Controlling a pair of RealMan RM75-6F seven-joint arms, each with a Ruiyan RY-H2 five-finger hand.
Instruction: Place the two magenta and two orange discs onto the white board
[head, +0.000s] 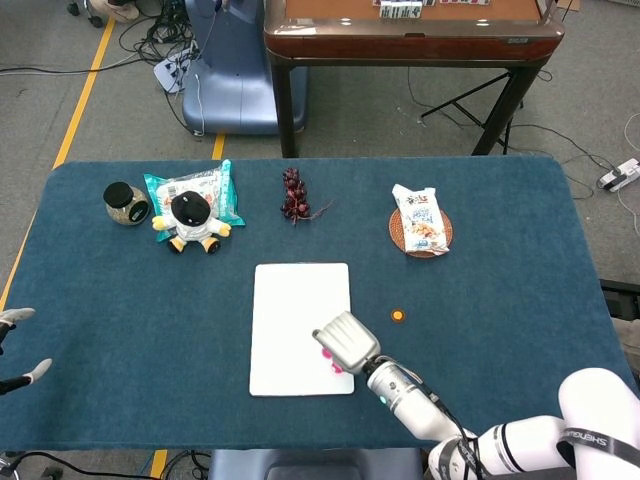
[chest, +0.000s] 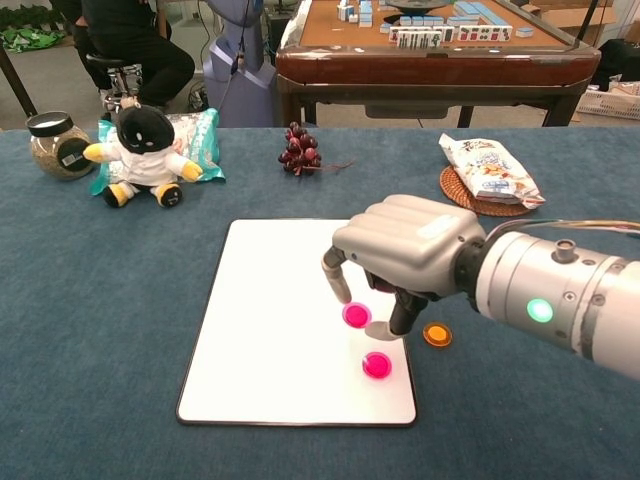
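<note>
The white board lies mid-table. One magenta disc rests on its near right corner. My right hand hovers over that corner and pinches the second magenta disc between a finger and the thumb, just above or on the board. An orange disc lies on the cloth right of the board, beside the hand. The other orange disc shows further back in the head view only. My left hand sits at the table's left edge, fingers apart and holding nothing.
At the back left stand a jar, a plush toy and a green snack bag. Grapes lie behind the board. A snack packet on a woven coaster sits back right. A mahjong table stands beyond.
</note>
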